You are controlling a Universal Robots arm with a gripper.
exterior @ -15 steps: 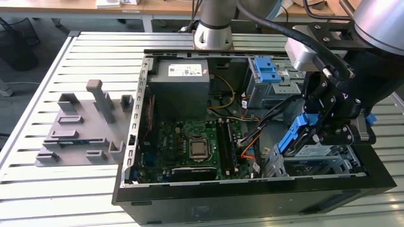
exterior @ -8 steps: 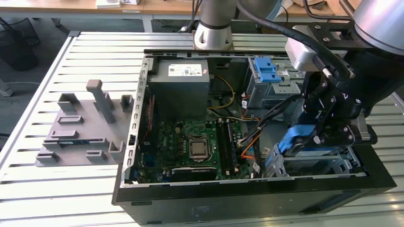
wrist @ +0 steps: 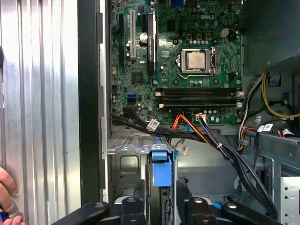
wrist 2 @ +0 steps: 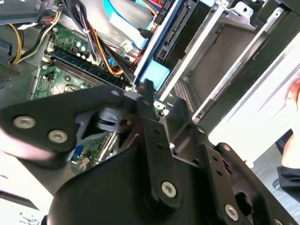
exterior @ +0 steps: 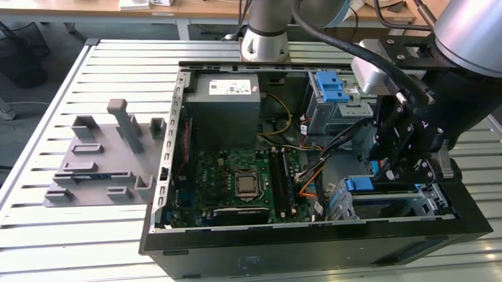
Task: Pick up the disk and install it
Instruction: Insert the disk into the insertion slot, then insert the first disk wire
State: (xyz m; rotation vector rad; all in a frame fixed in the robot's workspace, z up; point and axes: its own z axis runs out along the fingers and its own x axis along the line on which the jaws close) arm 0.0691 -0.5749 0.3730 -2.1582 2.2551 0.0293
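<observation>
We see the gripper (wrist: 159, 197) low over the drive bay (exterior: 392, 202) at the case's (exterior: 314, 252) four o'clock corner. Its fingers (wrist: 138, 192) sit narrow around the disk's (wrist: 161, 171) blue tab; the disk itself is mostly hidden.

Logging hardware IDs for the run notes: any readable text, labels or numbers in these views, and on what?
White sticker on the grey power-supply box: print too small to read.
Green motherboard: "DELL" in white; other silk-screen lettering too small to read reliably.
White cable tags in the first wrist view: blurred, unreadable.
Nothing else here can be quoted with confidence.
</observation>
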